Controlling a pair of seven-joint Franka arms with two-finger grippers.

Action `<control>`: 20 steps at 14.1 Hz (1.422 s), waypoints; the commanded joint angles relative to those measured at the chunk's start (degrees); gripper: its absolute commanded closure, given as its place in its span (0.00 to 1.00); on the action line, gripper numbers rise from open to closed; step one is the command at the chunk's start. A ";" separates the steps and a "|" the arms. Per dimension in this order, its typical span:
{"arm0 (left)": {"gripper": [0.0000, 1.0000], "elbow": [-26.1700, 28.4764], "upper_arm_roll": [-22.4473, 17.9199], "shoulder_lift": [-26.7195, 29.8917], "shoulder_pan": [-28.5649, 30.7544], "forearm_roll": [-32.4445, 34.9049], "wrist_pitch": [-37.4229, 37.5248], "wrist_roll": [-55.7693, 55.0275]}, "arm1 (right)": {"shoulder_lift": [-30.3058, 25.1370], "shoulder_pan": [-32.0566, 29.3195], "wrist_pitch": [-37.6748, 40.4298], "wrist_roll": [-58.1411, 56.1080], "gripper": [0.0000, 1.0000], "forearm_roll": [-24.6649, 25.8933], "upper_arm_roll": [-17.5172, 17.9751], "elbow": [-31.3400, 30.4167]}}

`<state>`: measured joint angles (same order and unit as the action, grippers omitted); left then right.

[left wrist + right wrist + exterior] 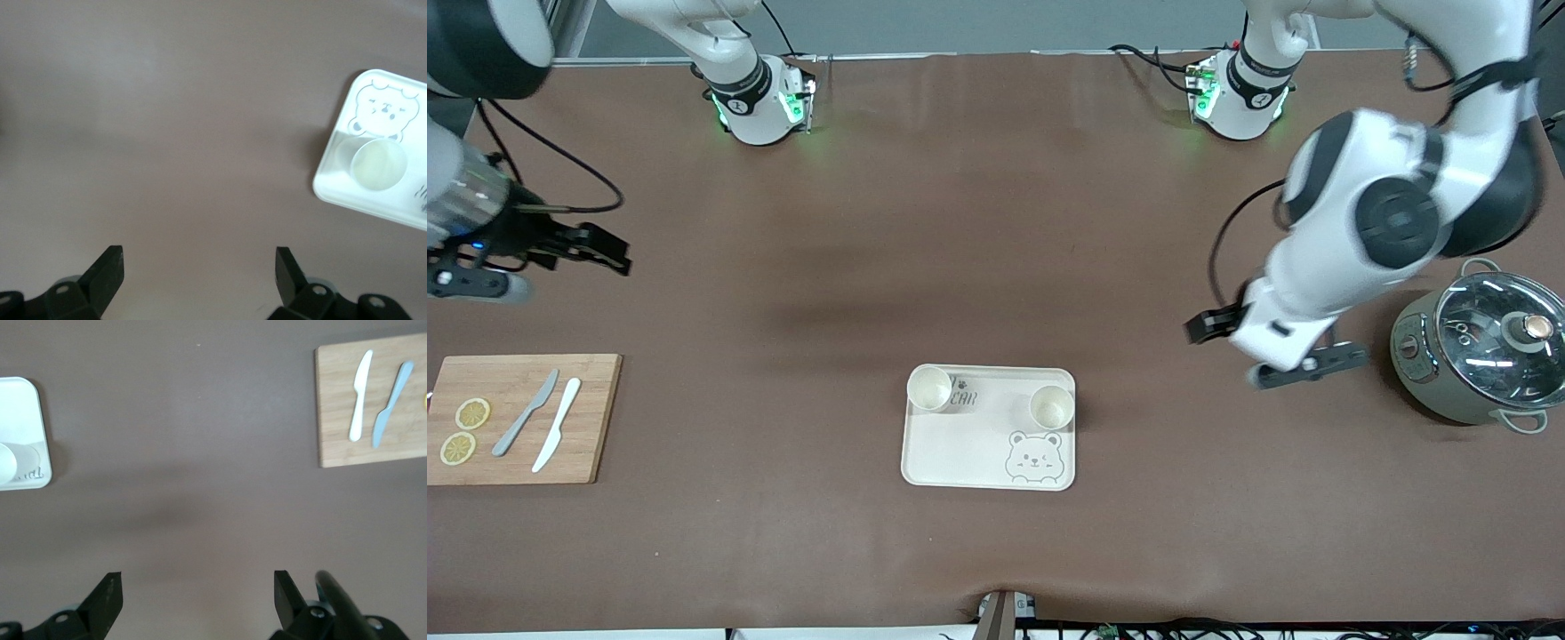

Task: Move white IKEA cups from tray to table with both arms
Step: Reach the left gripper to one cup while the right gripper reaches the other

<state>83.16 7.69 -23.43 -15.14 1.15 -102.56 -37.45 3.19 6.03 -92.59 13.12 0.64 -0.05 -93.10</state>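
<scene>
Two white IKEA cups stand upright on the cream bear tray (960,444), along its edge farther from the front camera. One cup (929,388) sits in the corner toward the right arm's end, the other cup (1051,407) toward the left arm's end, above the bear drawing. My left gripper (1263,351) hangs open and empty over bare table between the tray and the pot. In the left wrist view, the left gripper (200,273) is apart from a cup (379,165) and the tray (330,181). My right gripper (609,253) (199,593) is open and empty over the table, beside the cutting board.
A grey-green lidded pot (1476,347) stands at the left arm's end of the table. A wooden cutting board (587,418) (333,420) at the right arm's end carries two knives (543,422) and lemon slices (471,413). The right wrist view catches the tray's corner (37,420).
</scene>
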 commanded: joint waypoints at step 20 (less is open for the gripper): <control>0.88 -1.51 0.05 -22.80 -11.32 0.87 -38.33 -18.36 | 24.04 21.21 -21.23 41.61 0.00 -4.50 -0.21 6.34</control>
<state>82.69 7.86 -45.77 -25.73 1.16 -140.55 -54.25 22.95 25.38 -113.59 50.01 -3.26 0.19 -91.04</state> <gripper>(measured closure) 0.674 0.000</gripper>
